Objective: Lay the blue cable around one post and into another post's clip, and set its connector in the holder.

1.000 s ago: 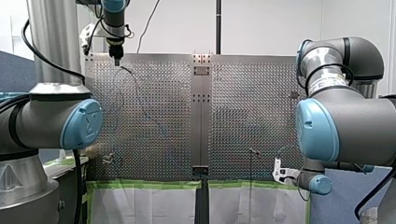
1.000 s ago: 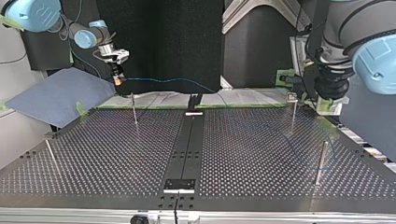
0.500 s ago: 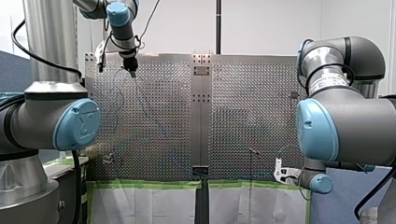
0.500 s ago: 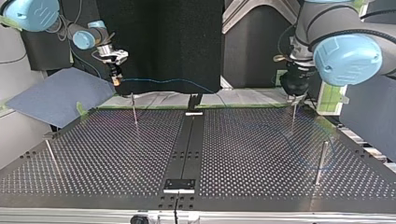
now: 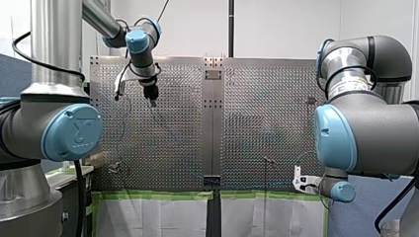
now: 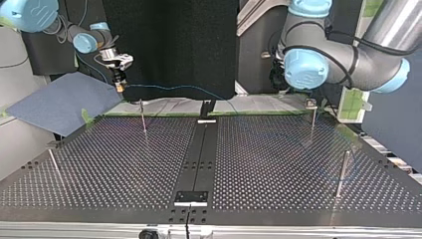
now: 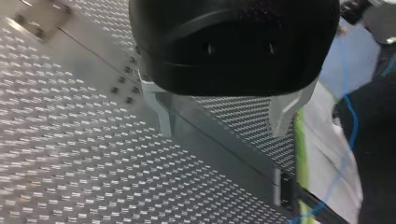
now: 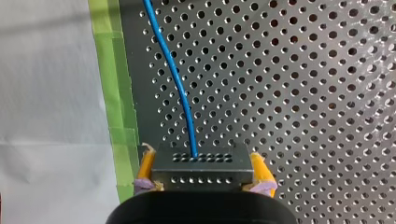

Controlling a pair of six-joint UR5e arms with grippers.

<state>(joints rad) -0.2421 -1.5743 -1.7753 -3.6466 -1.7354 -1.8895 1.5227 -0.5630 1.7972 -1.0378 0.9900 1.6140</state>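
My right gripper [image 8: 204, 176] has its yellow pads shut on a black connector [image 8: 201, 161]. The blue cable [image 8: 180, 79] runs ahead from that connector over the perforated plate. In the top view my right gripper [image 6: 119, 85] hangs above the plate's far left edge, and the cable [image 6: 184, 88] stretches from it toward the middle. A thin post [image 6: 143, 117] stands just below it. At the top view's right stand a post with a clip [image 6: 311, 104] and a plain post [image 6: 342, 172]. My left gripper [image 7: 222, 116] is open and empty, high over the plate [image 5: 152, 101].
Another thin post [image 6: 52, 163] stands at the top view's near left. A black fixture [image 6: 206, 107] sits at the far end of the dark centre strip, a bracket [image 6: 190, 197] at its near end. Green tape [image 8: 112, 84] edges the plate.
In the front view my left arm has swung from the plate's far left corner down and toward the middle. My right gripper has barely shifted, still holding the connector.
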